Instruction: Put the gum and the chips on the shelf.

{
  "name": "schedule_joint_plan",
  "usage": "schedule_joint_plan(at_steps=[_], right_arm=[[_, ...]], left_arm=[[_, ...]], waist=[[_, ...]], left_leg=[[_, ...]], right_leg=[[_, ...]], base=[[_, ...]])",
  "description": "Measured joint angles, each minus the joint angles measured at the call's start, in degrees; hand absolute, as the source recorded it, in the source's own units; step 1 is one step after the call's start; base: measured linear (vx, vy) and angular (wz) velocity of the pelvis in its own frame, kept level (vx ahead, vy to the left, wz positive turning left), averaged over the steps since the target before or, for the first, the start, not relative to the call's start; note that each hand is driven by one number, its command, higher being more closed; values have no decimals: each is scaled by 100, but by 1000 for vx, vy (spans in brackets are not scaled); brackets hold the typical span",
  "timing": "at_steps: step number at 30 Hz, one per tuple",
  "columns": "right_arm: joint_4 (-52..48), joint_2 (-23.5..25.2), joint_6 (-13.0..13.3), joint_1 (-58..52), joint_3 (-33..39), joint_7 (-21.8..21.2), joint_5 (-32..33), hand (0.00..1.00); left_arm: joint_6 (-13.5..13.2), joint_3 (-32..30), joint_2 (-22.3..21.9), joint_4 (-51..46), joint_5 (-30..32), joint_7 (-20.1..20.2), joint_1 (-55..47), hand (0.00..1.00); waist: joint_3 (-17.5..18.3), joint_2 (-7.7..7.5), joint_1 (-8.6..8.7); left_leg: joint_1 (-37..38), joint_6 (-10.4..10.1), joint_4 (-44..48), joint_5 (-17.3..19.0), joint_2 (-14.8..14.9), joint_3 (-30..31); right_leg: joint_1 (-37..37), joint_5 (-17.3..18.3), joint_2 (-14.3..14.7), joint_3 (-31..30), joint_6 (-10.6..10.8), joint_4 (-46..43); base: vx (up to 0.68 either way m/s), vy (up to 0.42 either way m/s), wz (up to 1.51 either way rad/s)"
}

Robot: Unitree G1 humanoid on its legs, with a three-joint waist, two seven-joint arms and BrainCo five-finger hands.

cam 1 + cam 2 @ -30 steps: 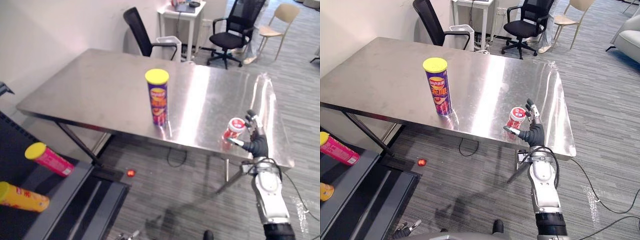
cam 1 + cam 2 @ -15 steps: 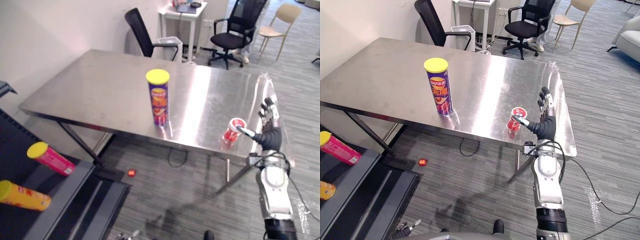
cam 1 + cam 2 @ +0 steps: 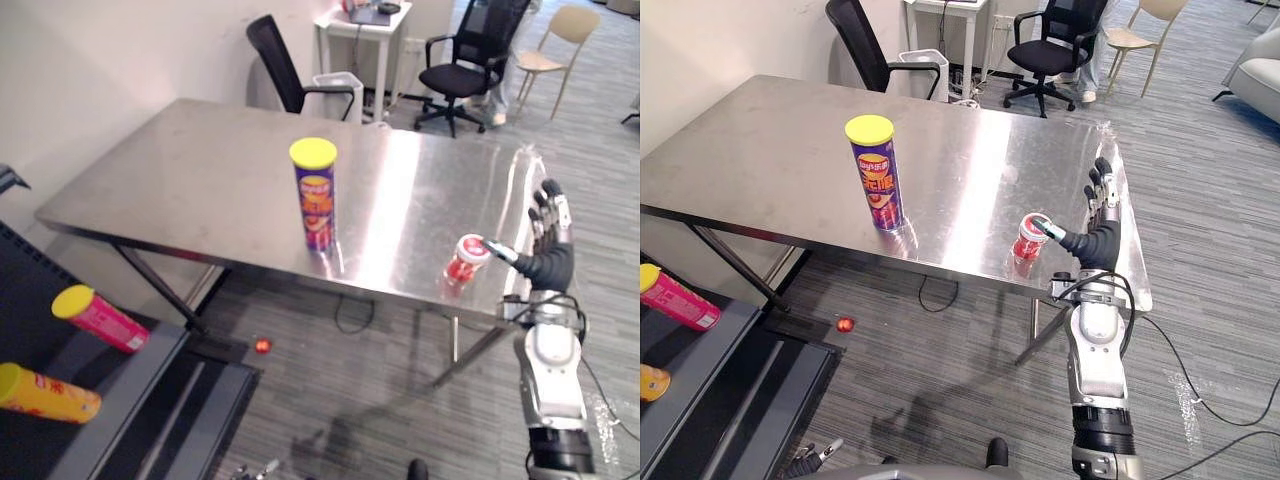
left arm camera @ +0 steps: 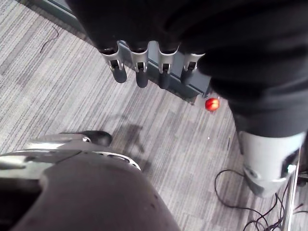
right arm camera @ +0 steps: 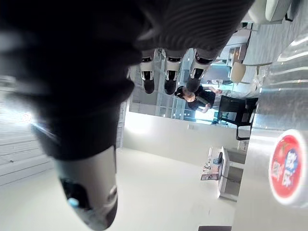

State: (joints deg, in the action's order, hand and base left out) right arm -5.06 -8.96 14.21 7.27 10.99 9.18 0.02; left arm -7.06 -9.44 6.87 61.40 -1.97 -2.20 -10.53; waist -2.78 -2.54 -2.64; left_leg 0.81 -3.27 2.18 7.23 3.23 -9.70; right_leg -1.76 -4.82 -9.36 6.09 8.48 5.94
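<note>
Rightward from a second ago, the right robot hand [image 3: 1102,240] now stands beside the gum [image 3: 1031,238], not round it, its fingers straight and spread and its thumb tip by the lid. The steel worktop [image 3: 770,150] carries the upright chips can [image 3: 877,175] mid-surface and the gum near its front edge. The left robot hand [image 4: 141,67] hangs with straight fingers over the floor.

I counted three chip cans: purple can [image 3: 315,195], pink can [image 3: 98,316], yellow can [image 3: 45,393]. Gum tub [image 3: 466,259]: one. I logged two tables: steel table [image 3: 200,170], white side table [image 3: 365,40]. Chairs came to three: black chair [image 3: 285,70], black office chair [image 3: 465,60], beige chair [image 3: 560,40]. One white bin [image 3: 338,92], one red ball [image 3: 262,346].
</note>
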Motion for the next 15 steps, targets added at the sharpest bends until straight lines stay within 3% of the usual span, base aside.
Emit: schedule_joint_plan(at_steps=[15], right_arm=[[676,0,-188,-13,225,69,-6,0]], left_arm=[[2,0,2,-1,-1,-2,2,0]], waist=[[12,49,-15]], left_leg=[[-61,1,8,-1,-1,53]], right_leg=[[-27,0,0,44,0,5]], base=[[0,0,1]])
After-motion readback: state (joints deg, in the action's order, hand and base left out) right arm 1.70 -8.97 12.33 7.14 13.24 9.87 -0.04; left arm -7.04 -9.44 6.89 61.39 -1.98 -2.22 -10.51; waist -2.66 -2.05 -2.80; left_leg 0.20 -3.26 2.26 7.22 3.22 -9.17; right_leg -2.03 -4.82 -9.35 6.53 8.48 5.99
